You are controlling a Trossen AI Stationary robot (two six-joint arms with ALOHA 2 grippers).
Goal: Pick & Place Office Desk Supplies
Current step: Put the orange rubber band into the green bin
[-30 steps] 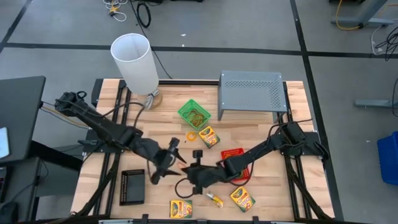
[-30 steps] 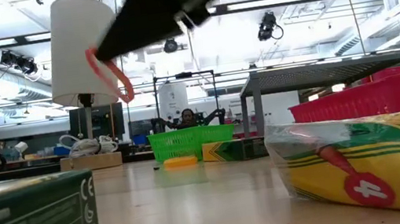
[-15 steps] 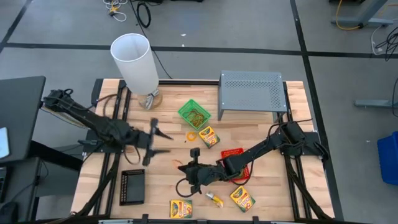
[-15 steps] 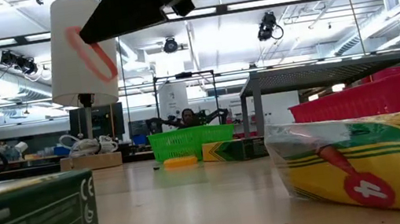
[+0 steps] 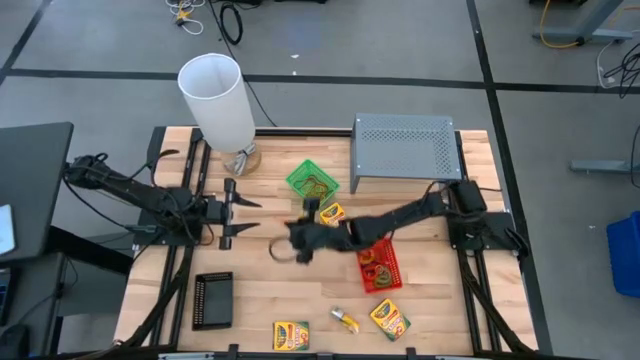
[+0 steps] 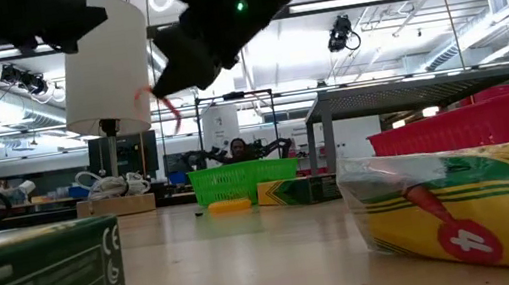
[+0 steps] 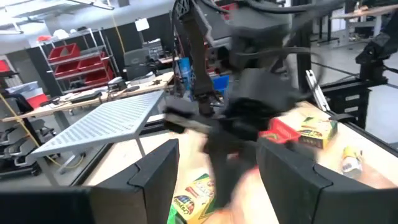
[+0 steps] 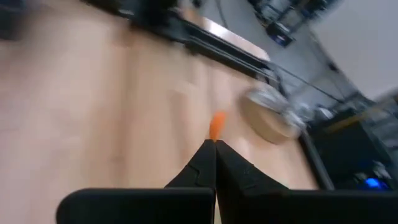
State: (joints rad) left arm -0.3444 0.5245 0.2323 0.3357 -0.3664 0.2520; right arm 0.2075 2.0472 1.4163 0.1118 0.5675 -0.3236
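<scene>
While the right gripper, fingers clenched on an orange loop band, hangs mid-surface near the green tray, the left gripper waits released, and crayon boxes remain loose, so much sorting seems left

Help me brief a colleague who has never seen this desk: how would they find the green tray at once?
Start at the tall white cylinder at the table's far left, then look toward the grey perforated riser at the far right. Between the two, a little nearer the table's middle, sits the green tray. It is the only bright green mesh tray; the red tray lies nearer the front, the black tray at the front left.
</scene>
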